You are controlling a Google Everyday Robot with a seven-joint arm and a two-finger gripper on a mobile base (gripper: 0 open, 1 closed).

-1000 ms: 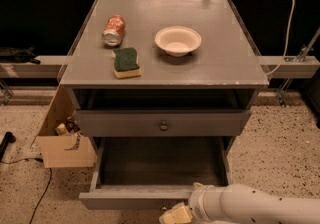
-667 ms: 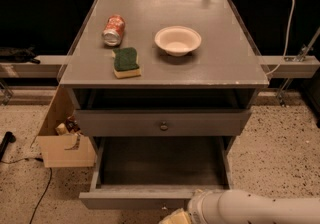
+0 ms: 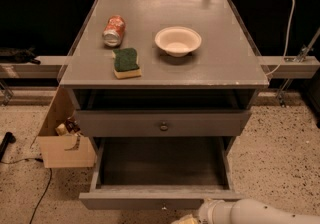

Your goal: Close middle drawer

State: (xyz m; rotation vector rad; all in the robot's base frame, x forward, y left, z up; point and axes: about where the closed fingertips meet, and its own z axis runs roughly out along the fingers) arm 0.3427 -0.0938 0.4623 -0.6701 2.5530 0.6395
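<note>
The middle drawer [image 3: 150, 201] is pulled well out of the cabinet [image 3: 235, 68], its long axis running left to right and its front facing the camera. The gripper [image 3: 186, 220] is low, just beside the right half of that front and possibly touching it. It is cut off by the frame, so whether it is apart or together cannot be told. The white arm [image 3: 260, 213] reaches in near level from the lower right. A can [image 3: 114, 30] and a sponge [image 3: 126, 62] lie near the top's left edge, with a bowl [image 3: 178, 41] at centre.

Gripper [image 3: 186, 220]: at the bottom edge, only its top showing, the rest cut off. Arm [image 3: 260, 213] to its right runs off the corner. Middle drawer [image 3: 130, 201]: front just left of the gripper. Cardboard box [image 3: 65, 152], up and far left: contents too small to tell.
</note>
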